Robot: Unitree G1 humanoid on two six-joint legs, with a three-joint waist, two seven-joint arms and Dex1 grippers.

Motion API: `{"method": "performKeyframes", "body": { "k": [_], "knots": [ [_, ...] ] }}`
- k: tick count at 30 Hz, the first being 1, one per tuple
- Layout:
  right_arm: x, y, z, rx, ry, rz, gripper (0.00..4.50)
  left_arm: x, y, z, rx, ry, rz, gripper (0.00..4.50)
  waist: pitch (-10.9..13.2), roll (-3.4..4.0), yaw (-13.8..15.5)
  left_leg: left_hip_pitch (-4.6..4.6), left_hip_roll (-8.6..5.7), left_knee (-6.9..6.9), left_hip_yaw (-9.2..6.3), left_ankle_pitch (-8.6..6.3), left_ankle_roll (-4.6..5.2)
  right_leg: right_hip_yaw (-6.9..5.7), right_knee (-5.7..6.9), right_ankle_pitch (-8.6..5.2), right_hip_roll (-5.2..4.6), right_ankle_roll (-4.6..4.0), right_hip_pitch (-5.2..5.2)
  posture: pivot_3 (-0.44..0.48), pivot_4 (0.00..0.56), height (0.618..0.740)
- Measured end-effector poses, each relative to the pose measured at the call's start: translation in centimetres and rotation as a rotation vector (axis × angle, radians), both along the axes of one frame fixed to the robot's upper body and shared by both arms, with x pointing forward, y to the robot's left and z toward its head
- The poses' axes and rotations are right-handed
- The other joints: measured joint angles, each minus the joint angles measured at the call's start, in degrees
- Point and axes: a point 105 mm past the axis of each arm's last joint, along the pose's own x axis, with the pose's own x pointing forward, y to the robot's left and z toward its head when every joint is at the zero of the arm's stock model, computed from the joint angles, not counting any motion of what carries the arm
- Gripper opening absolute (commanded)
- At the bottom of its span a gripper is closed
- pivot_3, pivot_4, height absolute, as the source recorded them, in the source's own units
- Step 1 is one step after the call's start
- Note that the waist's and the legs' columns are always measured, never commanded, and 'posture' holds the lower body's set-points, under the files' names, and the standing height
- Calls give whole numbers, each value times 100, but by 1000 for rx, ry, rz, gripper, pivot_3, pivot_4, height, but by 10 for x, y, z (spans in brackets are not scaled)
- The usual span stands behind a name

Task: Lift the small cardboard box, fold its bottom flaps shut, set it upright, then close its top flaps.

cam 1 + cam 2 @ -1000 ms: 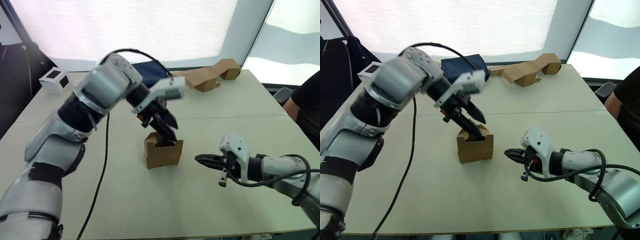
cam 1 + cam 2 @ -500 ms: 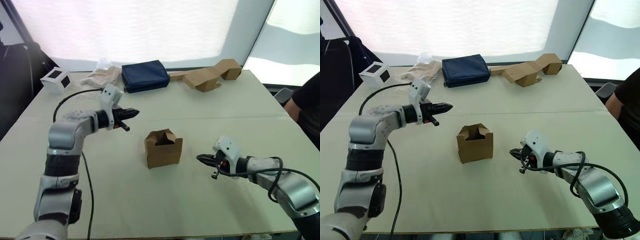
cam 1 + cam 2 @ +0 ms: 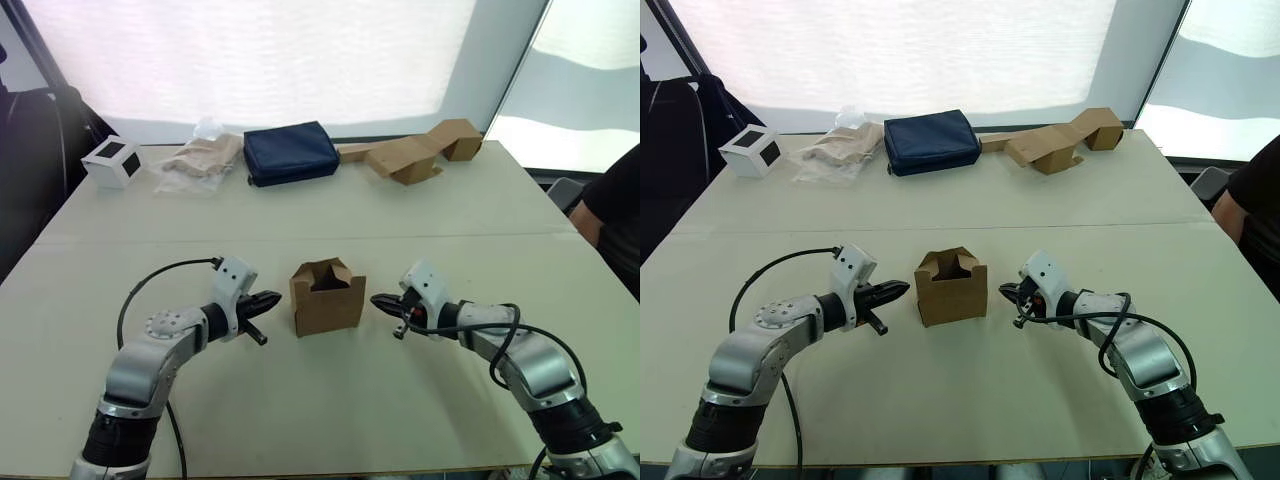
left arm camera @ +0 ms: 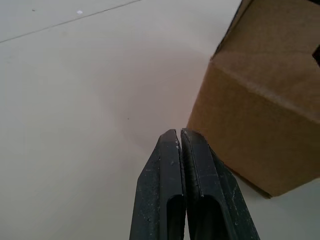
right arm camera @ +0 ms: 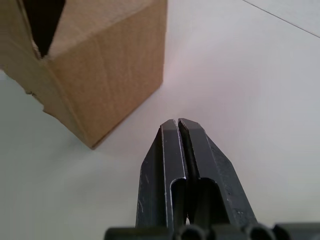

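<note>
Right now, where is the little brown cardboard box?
The small brown cardboard box stands on the pale table near its middle, between the left hand and right hand, touching neither.

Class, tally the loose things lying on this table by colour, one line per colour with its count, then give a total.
Brown: 2, the small cardboard box and the long flattened cardboard piece
Navy blue: 1, the pouch
White with black squares: 1, the cube
Tan, crinkled: 1, the bag
Total: 5
</note>
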Motion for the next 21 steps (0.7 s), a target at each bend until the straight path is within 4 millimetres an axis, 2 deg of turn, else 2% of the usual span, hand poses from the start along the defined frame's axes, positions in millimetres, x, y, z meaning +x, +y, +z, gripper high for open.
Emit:
{"method": "performKeyframes", "body": {
  "k": [4,9,21],
  "knots": [
    [-17,18,-4,21,45,97,0,-12,-2,-14,-5,57,-51,86,-1,1,-9,1,2,-2,-2,0,0,-1,0,0,1,0,0,0,150,740],
    [-35,25,-10,36,98,140,0,-19,1,-16,25,71,-84,86,-1,1,-3,2,0,-2,-3,0,1,-2,-3,0,-1,0,5,0,150,740],
    [-39,24,-14,28,123,135,0,-22,0,-19,49,82,-128,86,-1,2,-3,4,0,-2,-3,-1,1,-7,-4,0,2,0,7,0,150,740]
  ]
}}
